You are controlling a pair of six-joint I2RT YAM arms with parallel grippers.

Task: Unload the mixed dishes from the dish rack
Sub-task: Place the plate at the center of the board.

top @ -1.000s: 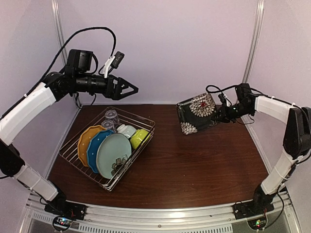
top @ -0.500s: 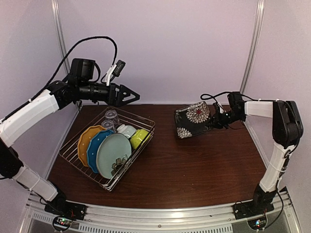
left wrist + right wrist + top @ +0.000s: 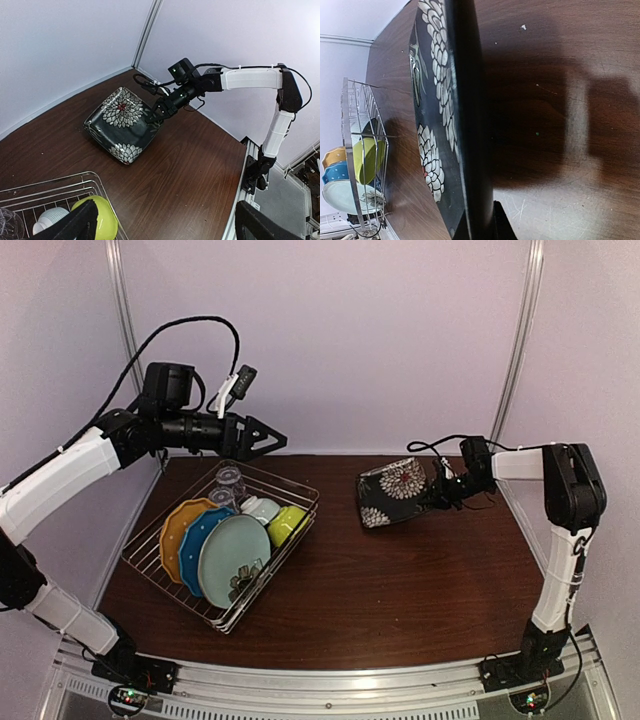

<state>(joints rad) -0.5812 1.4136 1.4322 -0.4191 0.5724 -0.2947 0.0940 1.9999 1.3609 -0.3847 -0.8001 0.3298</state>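
Your left gripper [image 3: 272,441] hangs wide open above the loaded silver wire dish rack [image 3: 170,592]. To its right, the dark flower-patterned square plate [image 3: 393,492] tilts low over the brown table [image 3: 400,580], its edge pinched by your right gripper [image 3: 437,495]. The plate is probably stiff, slick and breakable, so grip it by the rim.

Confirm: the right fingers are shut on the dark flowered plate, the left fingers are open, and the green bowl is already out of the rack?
Not quite. The green bowl is still inside the rack, as the top view shows. The rest holds: the right fingers are shut on the dark flowered plate and the left fingers are open.
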